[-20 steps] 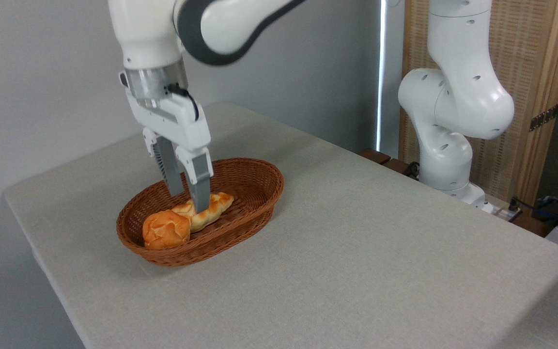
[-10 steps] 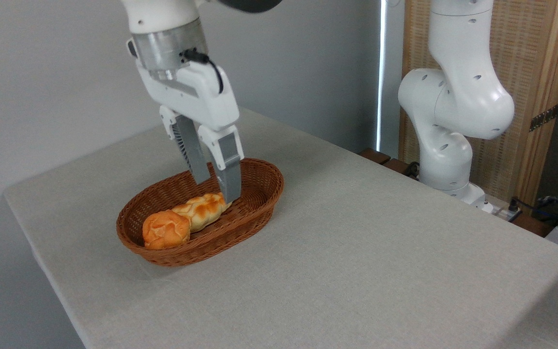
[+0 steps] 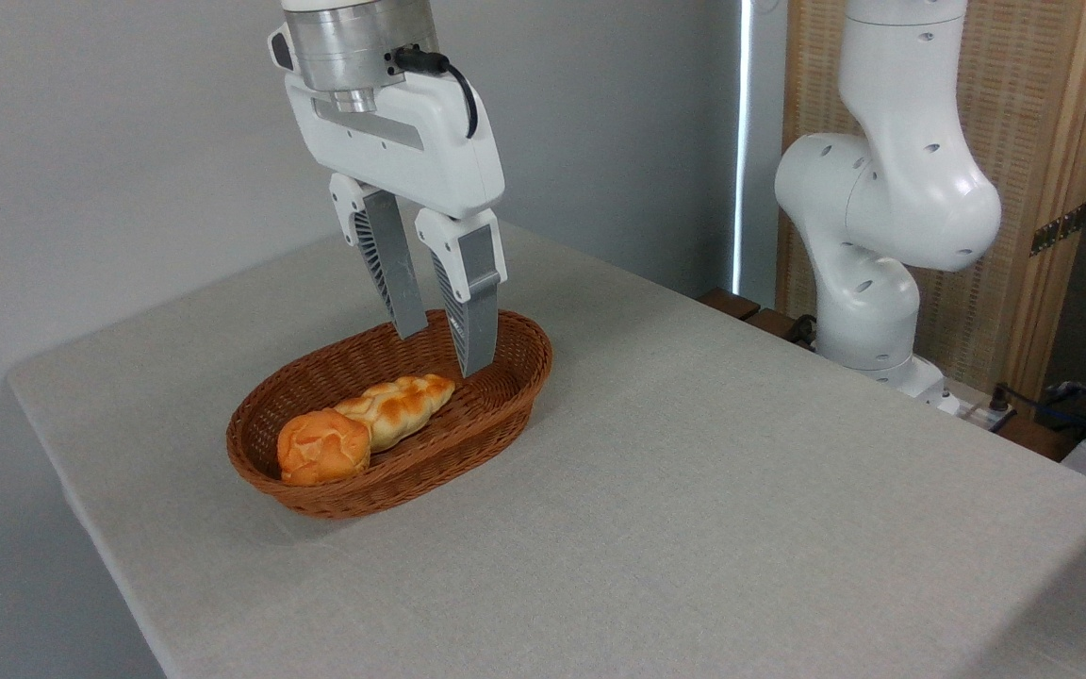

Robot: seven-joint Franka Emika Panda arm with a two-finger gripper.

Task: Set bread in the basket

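Note:
The bread (image 3: pixel 322 447), a round glossy orange bun, lies in the near left end of the woven brown basket (image 3: pixel 517 372). A longer, paler braided loaf (image 3: pixel 399 406) rests beside it in the middle of the basket. My gripper (image 3: pixel 442 353) hangs open above the far right end of the basket, fingers pointing down, with nothing between them and clear of both pieces.
The basket sits on a grey cloth-covered table (image 3: pixel 694 490) whose left edge runs close by it. The arm's white base (image 3: pixel 873 283) stands at the table's far right, in front of a wooden screen (image 3: pixel 1043 141).
My gripper has risen and moved right, from low over the braided loaf to above the basket's far end. Both pieces of bread lie where they were.

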